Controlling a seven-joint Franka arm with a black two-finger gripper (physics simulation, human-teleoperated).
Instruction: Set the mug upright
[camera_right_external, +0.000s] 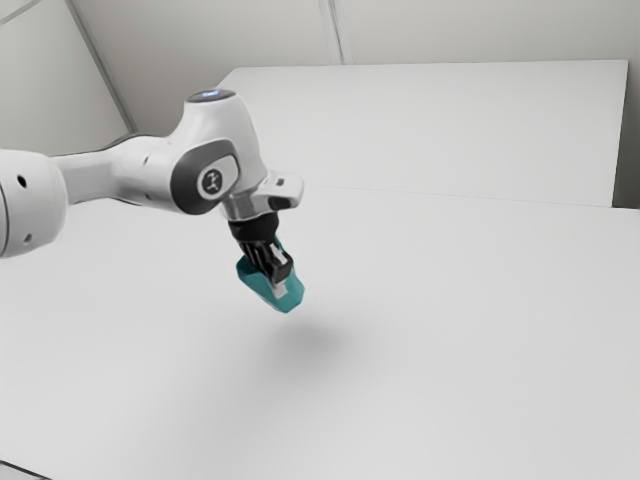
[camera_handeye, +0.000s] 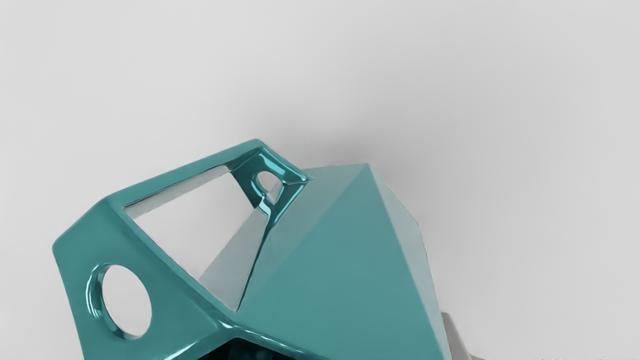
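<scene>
One pincer (camera_right_external: 277, 281) is mine, and it is pinching the mug (camera_handeye: 345, 260). The mug is leaning over and hanging in the air, not standing. A piece with round holes (camera_handeye: 165, 280), maybe the handle, is sticking out beside the mug's body. My arm (camera_right_external: 215, 160) is reaching over from above the mug. Below the mug, a soft shadow (camera_right_external: 310, 345) is lying on the table (camera_right_external: 450, 320). I think I am working on the turning step. Next I am needing to be tipping the mug till its bottom is facing down, then lowering it gently. If I am letting go too soon, the mug may be tumbling onto its side.
</scene>
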